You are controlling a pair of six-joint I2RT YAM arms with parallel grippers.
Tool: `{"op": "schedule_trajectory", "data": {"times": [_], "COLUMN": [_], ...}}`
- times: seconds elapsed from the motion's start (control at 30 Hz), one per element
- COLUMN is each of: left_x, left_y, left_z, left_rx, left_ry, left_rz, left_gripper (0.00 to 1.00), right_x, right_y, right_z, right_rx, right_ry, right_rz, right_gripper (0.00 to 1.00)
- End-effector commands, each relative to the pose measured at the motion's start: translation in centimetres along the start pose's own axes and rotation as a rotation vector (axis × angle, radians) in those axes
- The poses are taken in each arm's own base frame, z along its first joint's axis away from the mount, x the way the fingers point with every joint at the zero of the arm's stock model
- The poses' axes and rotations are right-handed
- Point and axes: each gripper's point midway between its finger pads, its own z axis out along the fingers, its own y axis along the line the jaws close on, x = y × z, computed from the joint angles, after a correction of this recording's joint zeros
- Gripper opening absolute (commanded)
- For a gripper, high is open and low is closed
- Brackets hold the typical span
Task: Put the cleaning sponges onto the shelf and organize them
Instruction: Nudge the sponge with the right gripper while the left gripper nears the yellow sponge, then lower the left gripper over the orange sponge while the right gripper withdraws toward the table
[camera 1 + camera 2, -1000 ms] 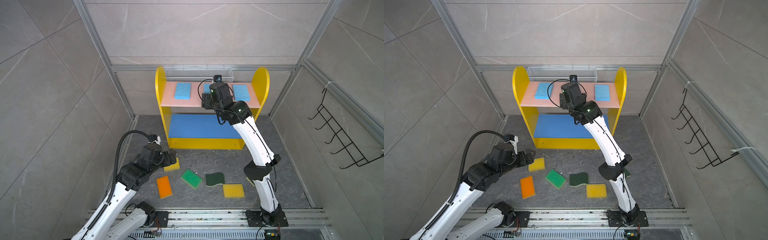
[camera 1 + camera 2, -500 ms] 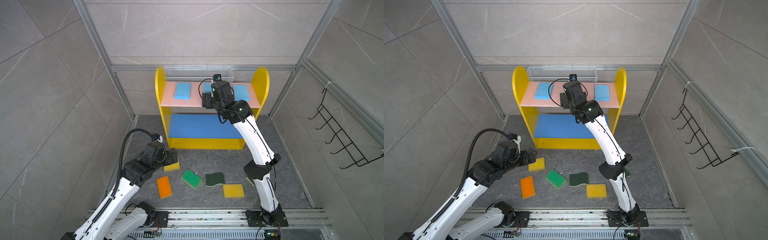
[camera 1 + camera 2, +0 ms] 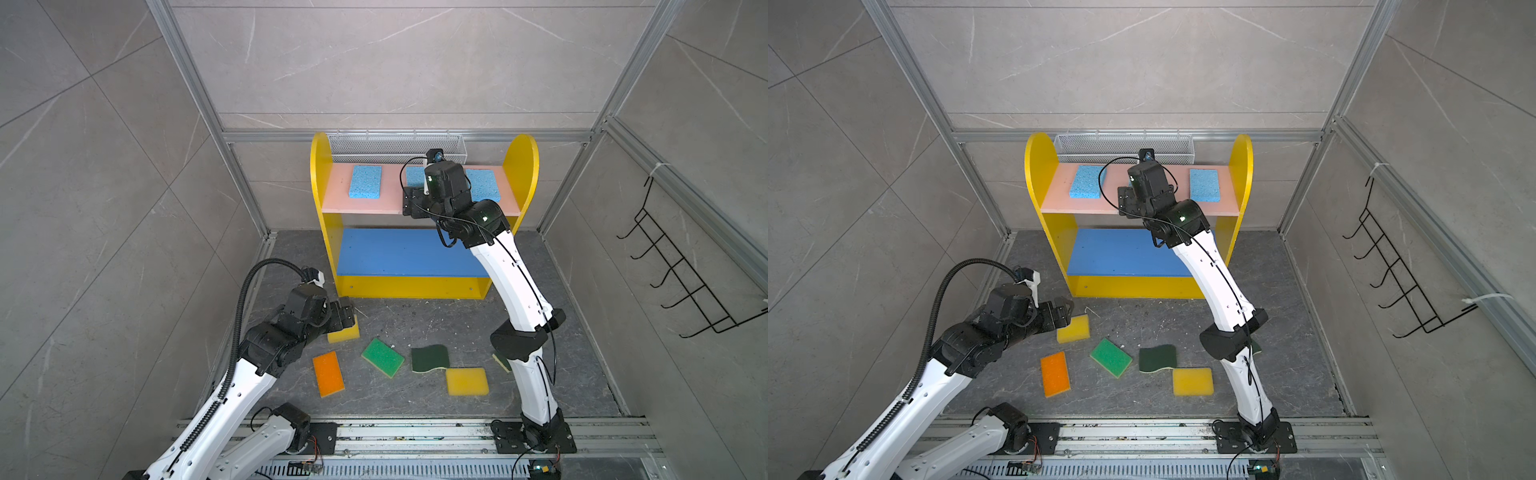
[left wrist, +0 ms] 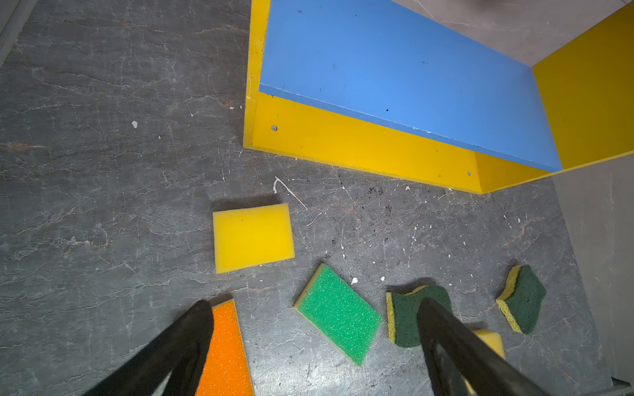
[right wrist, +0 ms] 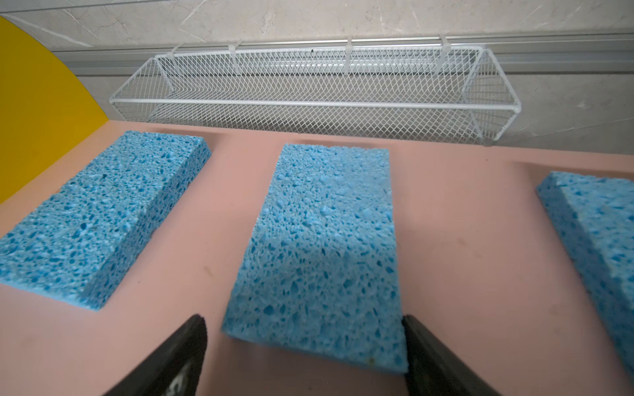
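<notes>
- Three light blue sponges lie flat in a row on the pink top board (image 5: 463, 240) of the shelf (image 3: 320, 216), well apart from each other: the left blue sponge (image 5: 99, 219), the middle blue sponge (image 5: 319, 247) and the right blue sponge (image 5: 597, 247).
- The right gripper (image 5: 303, 319) stands at the near end of the middle blue sponge with its jaws spread, one finger on each side. One finger shows a clear gap to the foam. The other is just at its corner, and I cannot tell if it touches.
- Compared with one second ago, the right wrist has shifted only slightly, and the middle blue sponge lies in the same place.
- Six sponges lie on the grey floor (image 4: 103, 171) in front of the shelf: the yellow sponge (image 4: 253, 237), the orange sponge (image 4: 223, 349), the bright green sponge (image 4: 338, 312), the dark green scourer (image 4: 401, 319), the second scourer (image 4: 523, 298) and the second yellow sponge (image 3: 466, 381).
- The left gripper (image 4: 315, 302) is spread wide and holds nothing. In both top views it is at the yellow sponge, near the left front corner of the shelf.
- None of the floor sponges has moved since one second ago, and the left gripper is in almost the same spot.
- The white wire basket (image 5: 308, 99) hangs on the back wall behind the shelf, and the black hook rack (image 3: 685, 282) hangs on the right wall.
</notes>
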Motion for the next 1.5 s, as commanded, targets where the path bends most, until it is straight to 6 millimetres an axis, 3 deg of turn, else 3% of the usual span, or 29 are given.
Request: {"op": "schedule_trajectory", "data": {"times": [0.0, 0.47, 0.63, 1.0, 1.2, 1.47], "left_x": [-0.2, 0.0, 0.8, 2.3, 3.4, 6.2], "left_y": [-0.4, -1.0, -0.2, 2.1, 2.9, 4.4], "left_z": [-0.4, -0.6, -0.7, -1.6, -0.9, 0.8], "left_rx": [0.029, 0.052, 0.014, -0.088, -0.136, -0.199], "left_ry": [-0.017, 0.012, 0.044, 0.107, 0.160, 0.238], "left_rz": [0.026, 0.018, 0.035, 0.051, 0.053, 0.010], "left_gripper": [0.95, 0.95, 0.95, 0.95, 0.95, 0.95], "right_x": [5.1, 3.3, 2.6, 3.5, 7.0, 15.4], "right_y": [0.6, -0.9, -0.8, -0.9, -2.3, -4.6], "right_z": [0.0, -4.5, -7.4, -13.0, -15.3, -17.3], "right_rx": [-0.016, 0.020, 0.005, -0.059, -0.094, -0.133], "right_ry": [0.192, 0.159, 0.134, 0.104, 0.141, 0.255], "right_rz": [-0.036, -0.084, -0.118, -0.132, -0.119, -0.078], "right_gripper": [0.89, 0.89, 0.90, 0.91, 0.91, 0.91]}}
